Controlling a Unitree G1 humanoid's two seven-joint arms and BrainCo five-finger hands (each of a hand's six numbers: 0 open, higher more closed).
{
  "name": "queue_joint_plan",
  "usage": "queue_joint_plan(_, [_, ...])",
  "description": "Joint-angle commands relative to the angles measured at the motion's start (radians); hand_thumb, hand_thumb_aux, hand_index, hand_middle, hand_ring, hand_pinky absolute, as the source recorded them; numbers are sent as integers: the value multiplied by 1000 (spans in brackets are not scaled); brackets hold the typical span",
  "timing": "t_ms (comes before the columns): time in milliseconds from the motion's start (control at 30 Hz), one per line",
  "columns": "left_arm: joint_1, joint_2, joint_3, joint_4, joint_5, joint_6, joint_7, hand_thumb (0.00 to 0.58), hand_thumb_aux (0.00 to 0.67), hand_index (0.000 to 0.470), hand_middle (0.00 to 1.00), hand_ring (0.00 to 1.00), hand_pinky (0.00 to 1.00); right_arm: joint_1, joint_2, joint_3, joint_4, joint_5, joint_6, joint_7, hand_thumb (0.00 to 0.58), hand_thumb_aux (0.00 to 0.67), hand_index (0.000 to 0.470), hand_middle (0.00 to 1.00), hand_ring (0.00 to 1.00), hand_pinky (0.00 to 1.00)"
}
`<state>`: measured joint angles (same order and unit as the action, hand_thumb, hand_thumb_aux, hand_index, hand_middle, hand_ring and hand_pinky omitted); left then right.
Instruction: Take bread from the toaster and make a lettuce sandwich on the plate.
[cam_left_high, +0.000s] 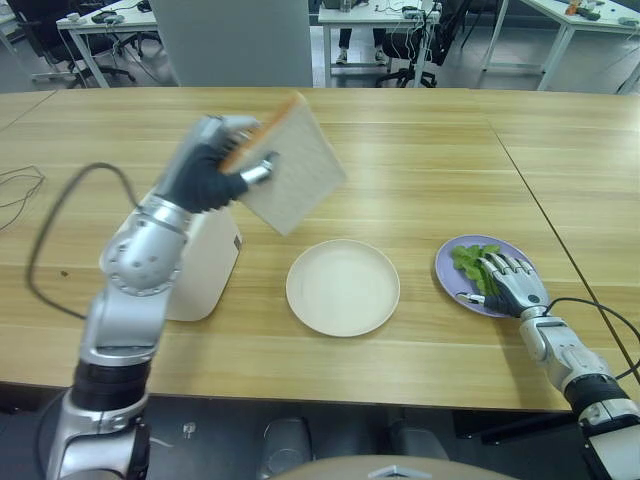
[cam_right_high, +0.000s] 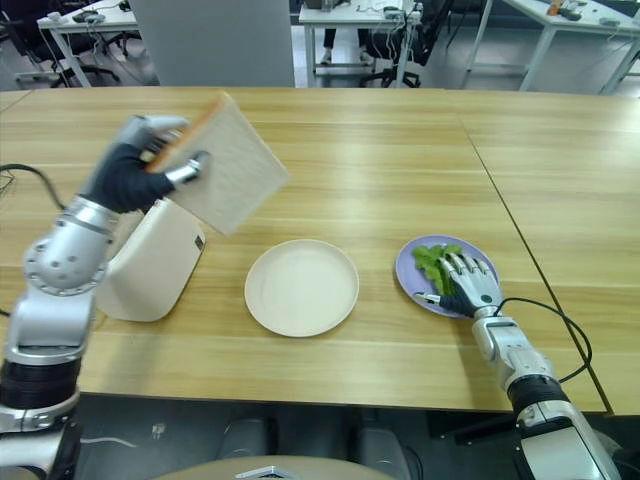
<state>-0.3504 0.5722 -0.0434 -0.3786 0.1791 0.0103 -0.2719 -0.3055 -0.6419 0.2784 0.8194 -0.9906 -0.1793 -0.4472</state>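
Toaster (cam_left_high: 212, 270): top and slots hidden behind left hand (cam_left_high: 205, 172) and bread slice (cam_left_high: 298, 178), both blurred. Lettuce (cam_left_high: 467, 260): near part covered by right hand (cam_left_high: 512, 284); grasp cannot be determined. Purple plate (cam_left_high: 443, 268): near rim hidden under that hand.

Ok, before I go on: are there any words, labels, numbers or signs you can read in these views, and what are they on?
No text can be read.
On the toaster: a small dark mark on its side, too small to read.
On the bread, the cream plate, the purple plate and the table: no print visible.
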Motion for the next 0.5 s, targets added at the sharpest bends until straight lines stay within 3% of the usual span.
queue_joint_plan(33, [-30,-53,-141,114,43,3,-74,580,670,460,1000,1000,1000,-1,-20,19,-8,23,26,-18,506,431,296,0,0,0])
queue_joint_plan(100, [-48,-84,-198,179,61,-11,-102,580,670,460,1000,1000,1000,0,-28,21,-26,32,32,-21,517,449,308,0,0,0])
queue_joint_plan(133, [-58,-100,-220,214,71,-18,-108,580,670,460,1000,1000,1000,1,-32,21,-35,38,33,-24,577,620,426,0,0,0])
queue_joint_plan(167, [-70,-116,-243,256,79,-26,-116,580,670,460,1000,1000,1000,4,-35,20,-48,43,33,-27,580,670,460,0,0,0])
queue_joint_plan(500, [-209,-287,-390,891,152,-143,-146,580,670,460,1000,1000,1000,43,-55,16,-160,92,16,-21,580,670,460,0,0,0])
